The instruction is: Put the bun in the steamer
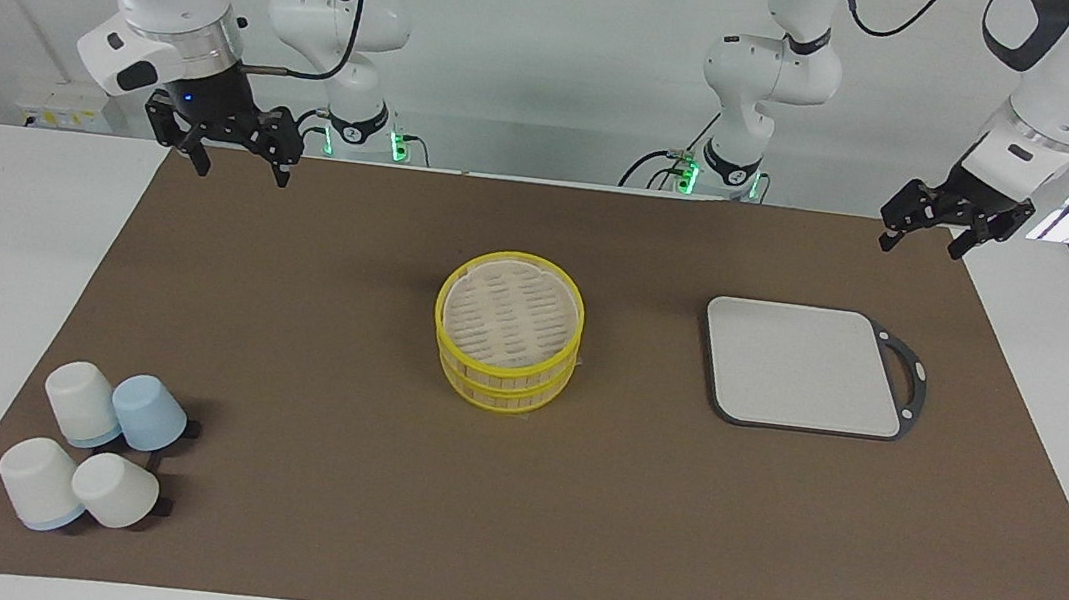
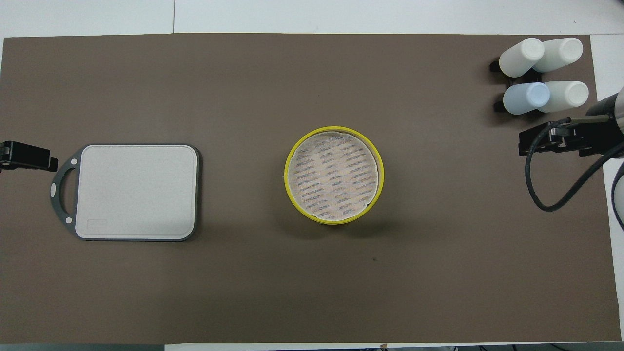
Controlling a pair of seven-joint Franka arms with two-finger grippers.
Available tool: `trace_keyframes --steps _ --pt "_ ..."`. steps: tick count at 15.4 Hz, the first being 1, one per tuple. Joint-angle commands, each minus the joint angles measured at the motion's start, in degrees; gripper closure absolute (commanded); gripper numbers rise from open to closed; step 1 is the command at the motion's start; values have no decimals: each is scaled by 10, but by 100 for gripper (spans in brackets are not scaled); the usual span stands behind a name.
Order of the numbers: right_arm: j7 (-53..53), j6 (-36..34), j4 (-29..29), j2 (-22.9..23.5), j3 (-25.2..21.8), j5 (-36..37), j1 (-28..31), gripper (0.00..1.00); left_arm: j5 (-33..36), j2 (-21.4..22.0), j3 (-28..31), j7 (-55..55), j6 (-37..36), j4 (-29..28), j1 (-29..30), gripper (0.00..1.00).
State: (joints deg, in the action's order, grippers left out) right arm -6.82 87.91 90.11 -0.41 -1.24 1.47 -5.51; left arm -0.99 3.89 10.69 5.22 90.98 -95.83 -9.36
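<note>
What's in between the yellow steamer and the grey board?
Nothing: only bare brown mat lies between the steamer and the board, in both views.

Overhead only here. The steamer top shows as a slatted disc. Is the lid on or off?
Observer: Looks on. From the side, the steamer is two yellow-rimmed slatted layers stacked, with the top one closing it.
Operator: I only see slivers of the grippers. Is either one holding the bun?
Observer: No. The left gripper hangs open with nothing in it, raised over the mat's side edge at the left arm's end.
Operator: And the right?
Observer: The right gripper is also open with nothing in it, raised over the mat's side edge at the right arm's end. No bun shows in the facing view either.
</note>
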Motion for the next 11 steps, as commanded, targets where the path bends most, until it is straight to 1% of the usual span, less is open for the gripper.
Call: trace_keyframes --steps 1,4,11 --pt "13 2 -6 3 5 -6 13 0 8 4 5 3 -12 4 -7 0" --pt "13 7 -4 1 17 -22 30 0 8 4 5 2 -12 4 -7 0" --pt "12 4 -5 1 22 -24 32 0 8 4 5 3 -11 4 -7 0"
